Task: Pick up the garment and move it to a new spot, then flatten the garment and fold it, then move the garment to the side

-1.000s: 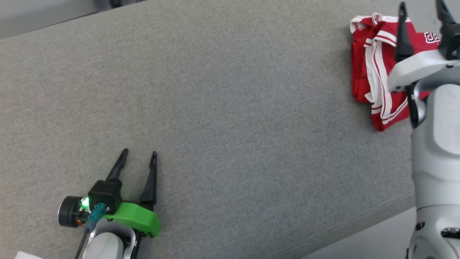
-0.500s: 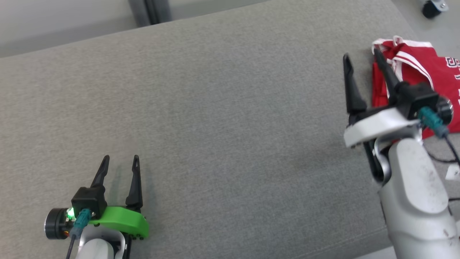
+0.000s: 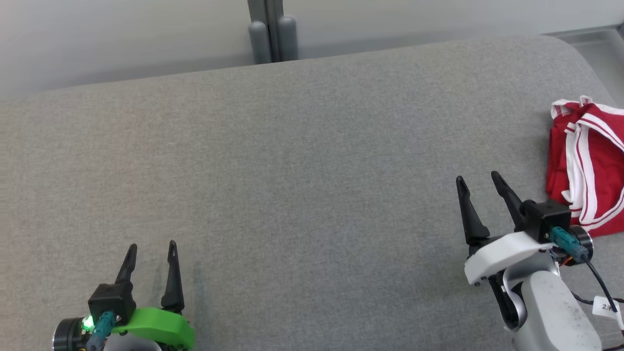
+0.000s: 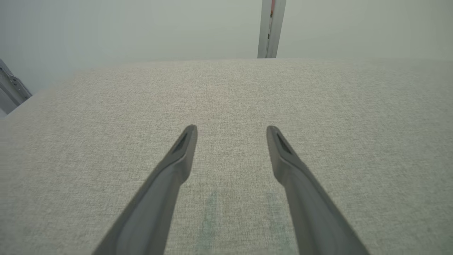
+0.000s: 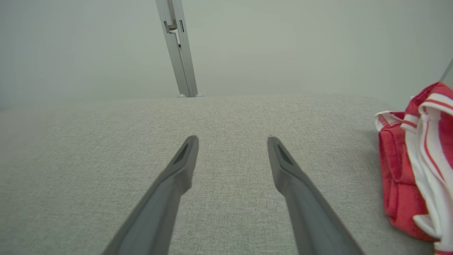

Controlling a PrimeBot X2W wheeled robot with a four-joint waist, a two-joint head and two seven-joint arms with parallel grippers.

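While the garment point(image 3: 587, 165) is lying bunched in red and white folds at the far right edge of the grey padded surface point(image 3: 302, 161), the right gripper point(image 3: 477, 177) is sitting much the nearer of the two. In the head view the cloth is lying at about 3 o'clock from its fingertips, near but apart. The stripes are running roughly 12 to 6 o'clock, so I am judging that as the long axis (the frame edge is cutting off its right part, so this is uncertain). The right wrist view is agreeing, placing the garment point(image 5: 400, 177) at 3 to 4 o'clock of the spread, empty jaws, off their line. The right forearm point(image 3: 551, 312) is rising from 6 o'clock, fingers pointing toward 12, low over the surface. The left gripper point(image 3: 151, 244) is sitting well apart at 8 o'clock, jaws likewise spread on nothing; any reach is likely calling for the right arm to be swinging toward 3 o'clock
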